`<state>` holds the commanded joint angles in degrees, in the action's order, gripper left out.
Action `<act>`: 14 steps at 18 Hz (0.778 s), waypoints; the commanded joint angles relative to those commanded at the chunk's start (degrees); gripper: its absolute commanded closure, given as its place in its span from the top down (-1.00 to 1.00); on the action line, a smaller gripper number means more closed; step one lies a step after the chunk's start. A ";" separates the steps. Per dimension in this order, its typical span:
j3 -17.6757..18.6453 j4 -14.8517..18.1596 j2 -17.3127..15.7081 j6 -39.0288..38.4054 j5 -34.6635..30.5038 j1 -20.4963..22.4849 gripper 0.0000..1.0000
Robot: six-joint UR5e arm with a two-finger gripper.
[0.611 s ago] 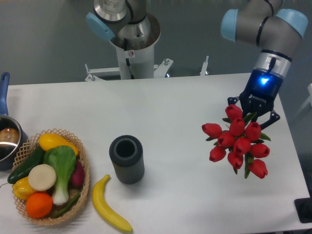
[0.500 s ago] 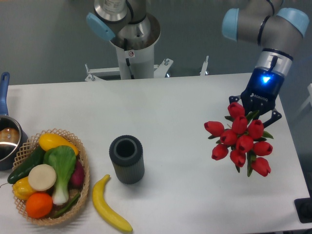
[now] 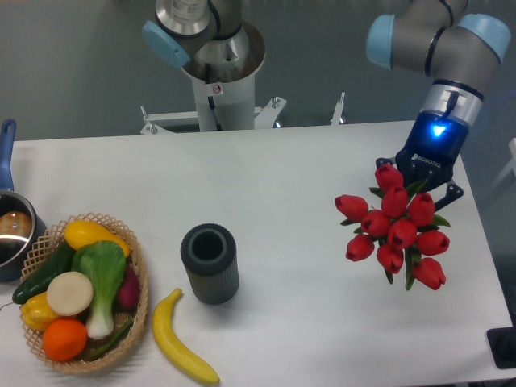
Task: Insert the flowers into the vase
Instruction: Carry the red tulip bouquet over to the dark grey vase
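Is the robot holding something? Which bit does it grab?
Yes, the gripper holds the flowers, a bunch of red tulips. It seems to grab the stem end, but the buds hide the exact spot.

Red tulip bunch at right, ribbed dark grey vase upright, well apart

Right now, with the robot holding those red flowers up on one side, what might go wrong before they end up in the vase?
The flowers spread wider than the mouth of the vase, so the buds could snag on its rim instead of sliding in. The vase stands free on the table, so an off-centre push might tip it toward the banana. The gripper's hold on the stems is hidden behind the buds, so how firmly it holds them cannot be judged.
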<state>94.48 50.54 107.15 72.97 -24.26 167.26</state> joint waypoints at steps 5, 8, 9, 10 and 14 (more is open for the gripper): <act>0.00 -0.09 -1.85 -1.60 2.73 -4.57 -0.57; 0.00 0.00 -2.82 -2.12 3.43 -8.43 -0.57; 0.00 -0.09 -2.82 -2.04 5.35 -9.57 -0.57; -0.17 -0.35 -2.73 -2.04 8.59 -10.02 -0.57; 2.10 -0.79 -2.91 -1.51 13.45 -12.83 -0.57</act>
<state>96.59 49.75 104.24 71.45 -10.81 154.43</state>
